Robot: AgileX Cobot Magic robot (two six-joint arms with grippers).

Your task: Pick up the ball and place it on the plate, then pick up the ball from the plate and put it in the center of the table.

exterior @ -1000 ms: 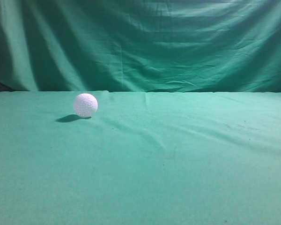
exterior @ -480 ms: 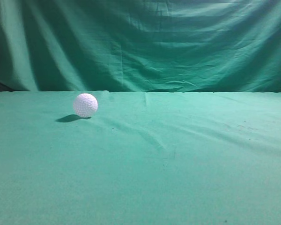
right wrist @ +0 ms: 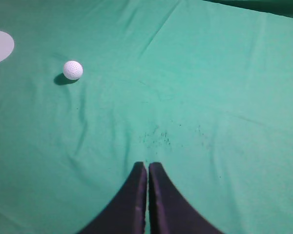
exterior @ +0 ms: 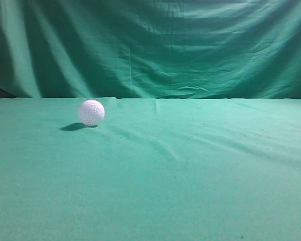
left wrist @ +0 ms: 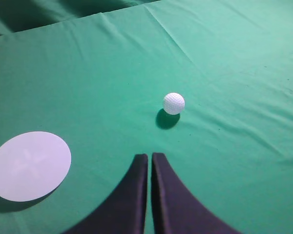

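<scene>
Sitting flat at far left in the left wrist view: the white plate (left wrist: 29, 165), bare, well apart from the golf ball (left wrist: 174, 103), and lying off the exterior view altogether. Resting further right on the green-clothed counter (left wrist: 244, 161): the ball, casting a small shadow toward the camera, left of centre in the exterior view and untouched by either arm. Hovering above the counter in front of the ball: the left gripper (left wrist: 150, 158), jaws pressed together with only a thin slit between them, nothing held. Hanging well to the right, over a faintly smudged patch of cloth: the right gripper (right wrist: 147, 168), jaws likewise closed and empty, with the ball far off toward the upper left of its view and a sliver of the plate at the corner. Judging by all this, still waiting on the first step: picking up the ball, most sensibly with the left arm as the nearer one. Doing it well probably meaning spreading the jaws wide before descending, centring them so the ball sits squarely between the pads, lowering almost to the cloth without snagging its wrinkles, and closing gently at the ball's widest line, since a round, hard, dimpled ball is apt to squirt or roll away under an off-centre pinch.
</scene>
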